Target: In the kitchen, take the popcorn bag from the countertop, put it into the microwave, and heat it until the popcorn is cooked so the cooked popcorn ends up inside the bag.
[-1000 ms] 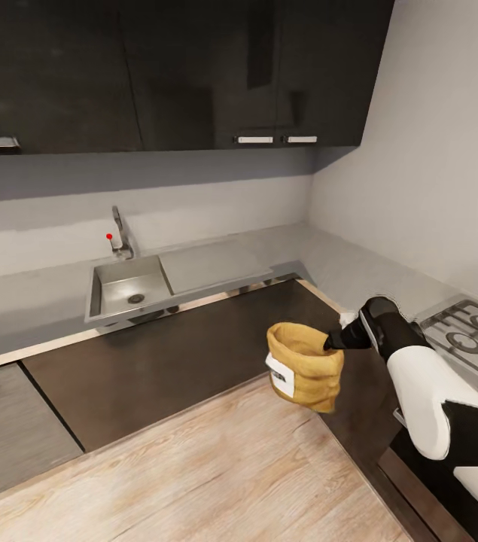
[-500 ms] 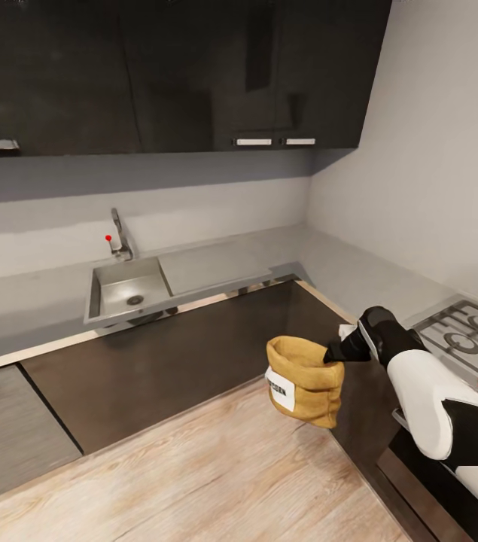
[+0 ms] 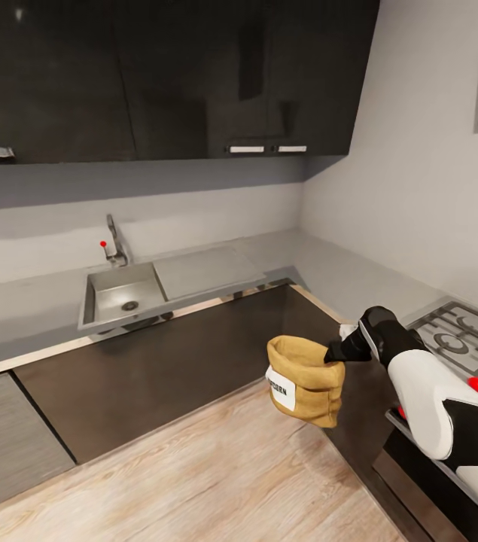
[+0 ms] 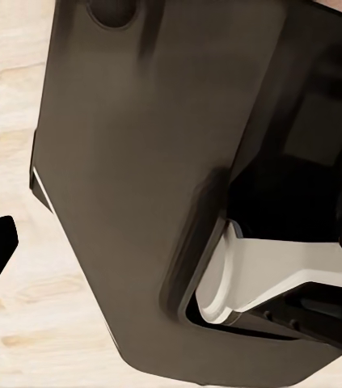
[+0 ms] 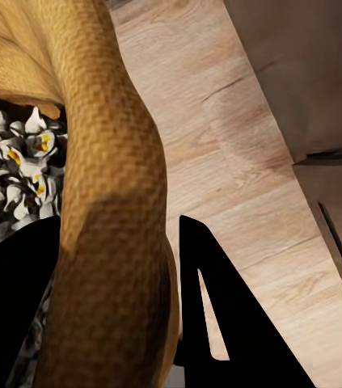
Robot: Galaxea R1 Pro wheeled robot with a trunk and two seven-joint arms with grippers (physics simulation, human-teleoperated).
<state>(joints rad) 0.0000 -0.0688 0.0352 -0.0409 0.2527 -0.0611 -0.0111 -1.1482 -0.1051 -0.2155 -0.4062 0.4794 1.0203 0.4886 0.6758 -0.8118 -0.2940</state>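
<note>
The popcorn bag (image 3: 303, 380) is held off the wooden floor (image 3: 216, 474) by the right gripper (image 3: 334, 352), its jaws clamped on the rolled rim at the bag's right side; one finger is seen inside the mouth beside the popcorn (image 5: 9, 158), the other outside. Beyond, the grey worktop (image 3: 344, 275) with its sink (image 3: 122, 295) is seen. The left jaws' state cannot be told

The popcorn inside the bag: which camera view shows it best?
The right wrist view: the popcorn lies close up inside the bag, white pieces with yellow spots. In the head view, the bag hangs from the right end effector, but its rim hides the contents. The left wrist view shows dark panels.
</note>
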